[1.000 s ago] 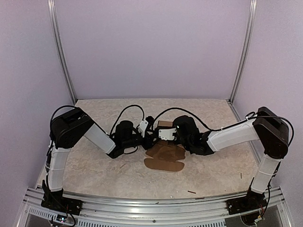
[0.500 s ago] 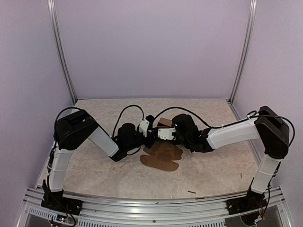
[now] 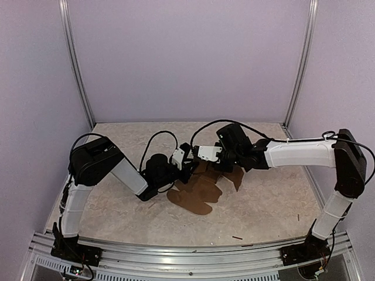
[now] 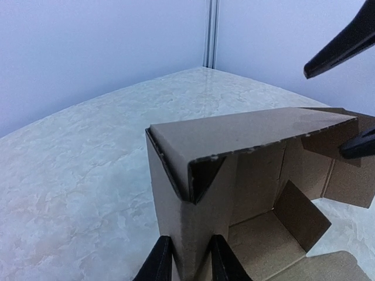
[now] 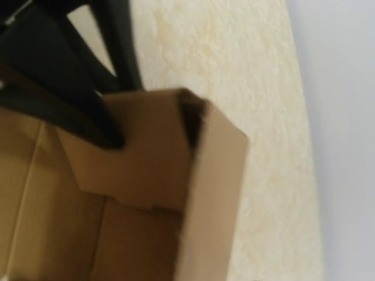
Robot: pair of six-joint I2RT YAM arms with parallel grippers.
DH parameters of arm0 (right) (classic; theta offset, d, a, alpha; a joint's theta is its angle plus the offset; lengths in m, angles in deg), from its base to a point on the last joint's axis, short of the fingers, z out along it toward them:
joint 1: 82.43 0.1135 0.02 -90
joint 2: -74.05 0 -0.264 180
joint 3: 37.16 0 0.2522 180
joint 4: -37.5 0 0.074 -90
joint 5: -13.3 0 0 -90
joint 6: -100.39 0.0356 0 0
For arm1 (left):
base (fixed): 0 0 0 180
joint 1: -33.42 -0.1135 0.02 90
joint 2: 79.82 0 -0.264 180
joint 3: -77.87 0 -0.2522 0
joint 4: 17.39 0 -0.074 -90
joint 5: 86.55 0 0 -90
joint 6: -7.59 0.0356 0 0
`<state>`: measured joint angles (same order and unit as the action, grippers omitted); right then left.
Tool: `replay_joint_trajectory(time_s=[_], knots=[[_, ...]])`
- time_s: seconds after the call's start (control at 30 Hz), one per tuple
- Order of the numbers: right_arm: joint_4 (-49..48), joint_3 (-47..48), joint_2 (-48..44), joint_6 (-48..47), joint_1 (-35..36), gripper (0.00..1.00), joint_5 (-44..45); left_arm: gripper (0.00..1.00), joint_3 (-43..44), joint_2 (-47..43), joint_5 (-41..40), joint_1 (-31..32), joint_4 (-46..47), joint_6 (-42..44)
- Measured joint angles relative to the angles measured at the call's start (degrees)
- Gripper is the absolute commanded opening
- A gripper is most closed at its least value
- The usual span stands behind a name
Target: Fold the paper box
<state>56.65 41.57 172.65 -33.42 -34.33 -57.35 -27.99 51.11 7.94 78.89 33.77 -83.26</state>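
**Top external view.**
- Item: paper box, brown card, near the middle of the table, between the two arms.
- Condition: part raised. The far portion stands up by the grippers. The rounded flaps on the near side lie flat on the table.
- Left gripper: at the box's left side, low. Its jaw state cannot be read from here.
- Right gripper: at the box's far side, just above the raised part.
- Sundry: one dark scrap near the front edge, well apart from the box.

**Left wrist view.**
- Two walls meet in an upright corner, and a top panel is folded over them.
- A small inner flap and the floor panel show inside.
- The left fingers are clenched on the wall at that corner, one on each side of the card.
- The right claw's two dark fingers stand well apart at the far end. It is released and clamps nothing.

**Right wrist view.**
- Blurred. One box corner with the folded panel, pale table beyond it.
- One dark finger overlaps the card.

**Progress, as judged.**
- Roughly half done.
- One end is formed and held.
- Left to do: raise the flat panels, tuck the rounded flaps and close the box.
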Motion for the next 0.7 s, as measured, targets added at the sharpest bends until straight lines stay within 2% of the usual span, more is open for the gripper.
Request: replay_joint_trajectory(time_s=[0.27,0.43,0.57,0.63,0.7], knots=[[13.0,5.1,-3.6,3.9,-6.2,0.51,-17.4,0.23,0.0,0.5,0.0,0.0,0.7,-0.2],[20.2,14.4,-2.8,9.0,-12.2,0.58,-29.1,0.24,0.0,0.5,0.8,-0.1,1.3,-0.2],[23.7,26.1,4.0,13.9,-16.9,0.63,-36.5,0.24,0.0,0.5,1.7,-0.1,1.5,-0.3],[26.1,31.8,9.5,16.3,-19.0,0.73,-40.9,0.24,0.0,0.6,2.0,-0.2,1.5,-0.3],[28.9,35.8,15.1,18.4,-20.8,0.75,-45.3,0.24,0.0,0.7,2.4,-0.3,1.5,-0.3]])
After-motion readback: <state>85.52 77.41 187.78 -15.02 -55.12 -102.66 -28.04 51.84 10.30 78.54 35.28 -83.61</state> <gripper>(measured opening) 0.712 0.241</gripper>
